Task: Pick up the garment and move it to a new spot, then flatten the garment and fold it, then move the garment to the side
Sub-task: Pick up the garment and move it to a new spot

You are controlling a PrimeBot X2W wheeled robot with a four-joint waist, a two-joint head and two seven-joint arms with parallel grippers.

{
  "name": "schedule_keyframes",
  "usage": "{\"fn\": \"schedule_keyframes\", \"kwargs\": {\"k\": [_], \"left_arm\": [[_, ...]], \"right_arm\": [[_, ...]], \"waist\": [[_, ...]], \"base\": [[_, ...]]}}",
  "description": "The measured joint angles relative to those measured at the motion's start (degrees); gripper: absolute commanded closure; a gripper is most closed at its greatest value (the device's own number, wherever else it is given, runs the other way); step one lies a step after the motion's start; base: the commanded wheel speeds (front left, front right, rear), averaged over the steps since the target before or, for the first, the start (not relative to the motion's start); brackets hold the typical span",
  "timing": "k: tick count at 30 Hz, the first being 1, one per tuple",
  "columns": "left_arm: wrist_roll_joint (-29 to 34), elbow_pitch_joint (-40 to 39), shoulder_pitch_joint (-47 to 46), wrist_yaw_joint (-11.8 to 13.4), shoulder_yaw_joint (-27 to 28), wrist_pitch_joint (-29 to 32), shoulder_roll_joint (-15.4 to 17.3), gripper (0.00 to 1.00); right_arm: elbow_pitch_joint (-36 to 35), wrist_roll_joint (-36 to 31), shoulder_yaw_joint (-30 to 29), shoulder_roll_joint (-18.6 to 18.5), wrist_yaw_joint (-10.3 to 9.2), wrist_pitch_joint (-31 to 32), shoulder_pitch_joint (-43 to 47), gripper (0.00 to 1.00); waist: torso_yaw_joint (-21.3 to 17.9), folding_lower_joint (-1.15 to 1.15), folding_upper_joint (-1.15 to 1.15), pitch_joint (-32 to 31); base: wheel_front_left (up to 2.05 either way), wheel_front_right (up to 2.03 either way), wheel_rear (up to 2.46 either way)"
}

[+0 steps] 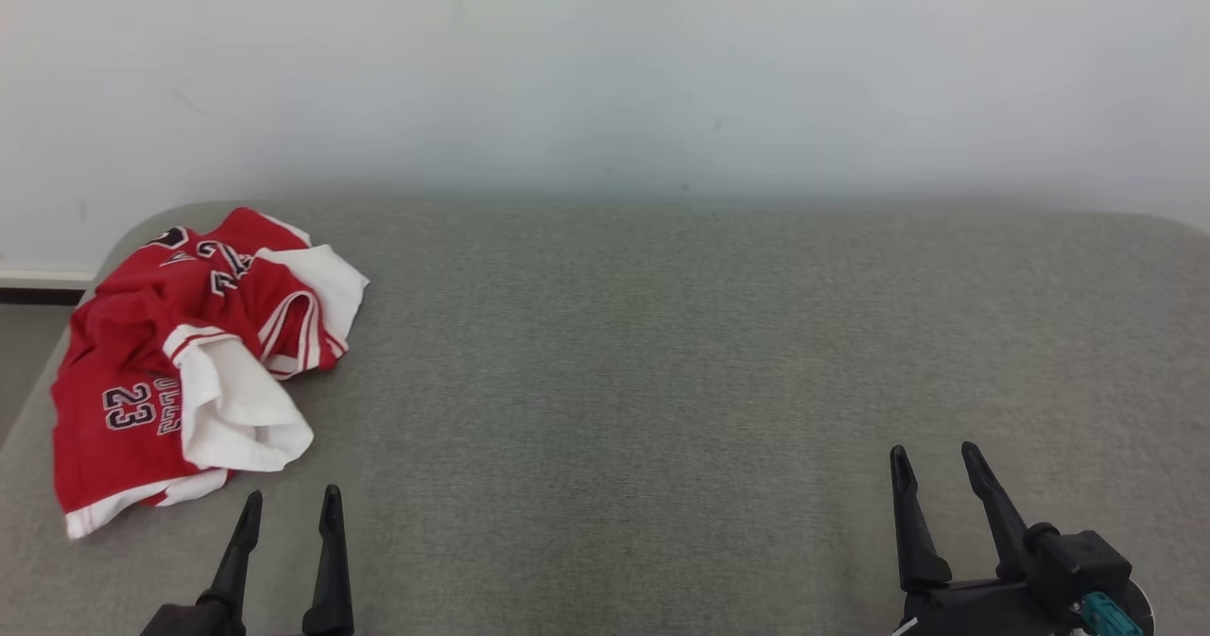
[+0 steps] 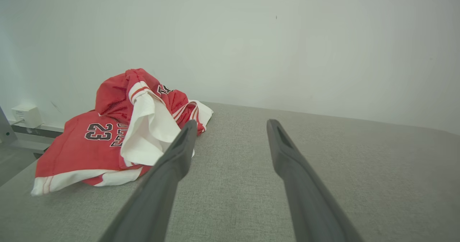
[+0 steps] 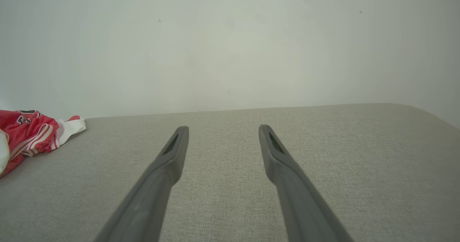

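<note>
Leftward: garment point(image 1: 180, 352) crumpled at surface point(image 1: 662, 381) edge | left claw point(image 1: 292, 496) parted nearby

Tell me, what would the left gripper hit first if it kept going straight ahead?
Likely the garment: the left gripper has one finger lined up with its white fold. Between the fingers lies bare surface, then the wall. Depth is unclear, so it may slip past.

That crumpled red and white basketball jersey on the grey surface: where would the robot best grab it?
Probably the raised white fold of the crumpled red and white basketball jersey, coming from the near side with the open left end effector. That fold bunches up off the grey fabric surface and lies just ahead of it, so the jaws could close around it.
</note>
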Motion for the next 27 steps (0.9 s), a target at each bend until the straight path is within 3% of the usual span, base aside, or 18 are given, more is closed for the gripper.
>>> {"fn": "schedule_keyframes", "kwargs": {"k": [27], "left_arm": [[-0.7, 0.5, -0.3, 2.9, 0.5, 1.3, 2.0, 0.0]], "right_arm": [[1.9, 0.9, 1.6, 0.0, 0.0, 0.1, 0.4, 0.0]], "waist": [[19.0, 0.0, 0.0, 0.2]], "base": [[0.0, 0.0, 0.0]]}}
